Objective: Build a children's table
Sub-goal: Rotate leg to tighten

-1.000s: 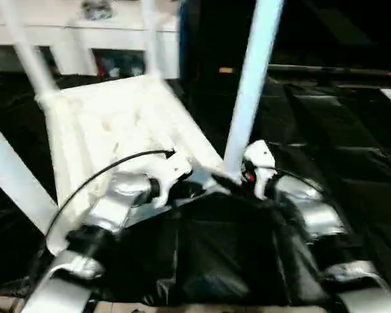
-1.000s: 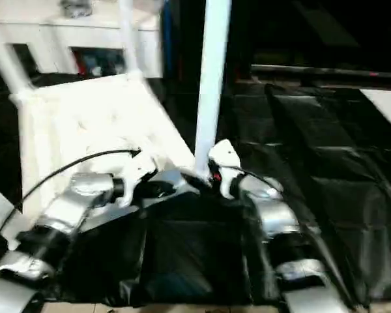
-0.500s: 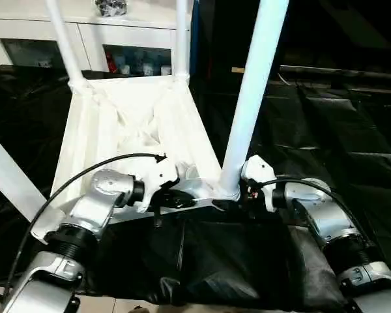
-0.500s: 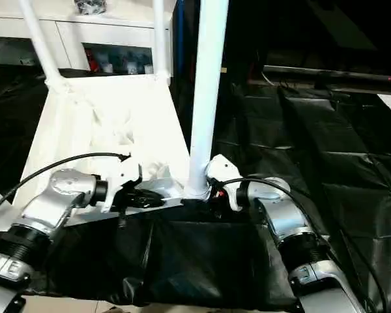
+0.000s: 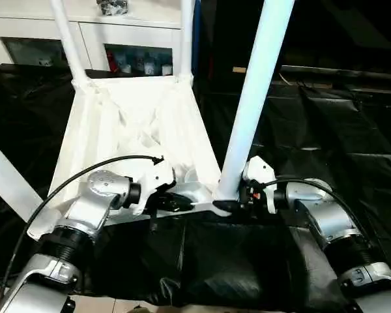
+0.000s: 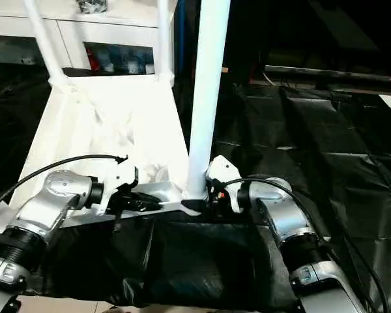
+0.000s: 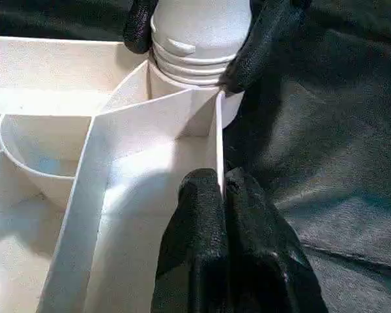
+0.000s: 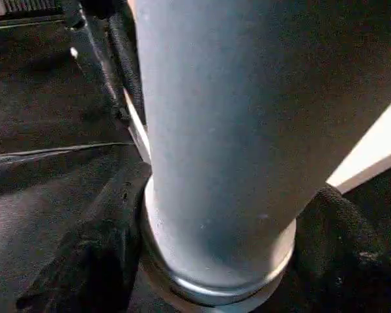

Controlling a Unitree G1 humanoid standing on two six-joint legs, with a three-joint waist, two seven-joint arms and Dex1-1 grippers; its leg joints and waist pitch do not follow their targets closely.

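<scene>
The white tabletop (image 5: 127, 140) lies upside down on the black-covered desk (image 5: 339, 137), ribbed underside up, with legs standing in its sockets: two at the far corners (image 5: 64, 39) and one at the near right corner (image 5: 254, 98). A fourth leg (image 5: 6, 176) slants past the near left edge.

The left gripper (image 7: 225, 195) sits at the near edge of the tabletop, its fingers (image 7: 199, 248) pinched tight on a thin upright rib just left of the near right socket.

The right gripper (image 5: 238, 201) is at the base of the near right leg, one black finger (image 8: 91, 254) on each side of its flared foot, touching or nearly so; whether it truly grips I cannot tell.

No writing or labels can be read anywhere.
</scene>
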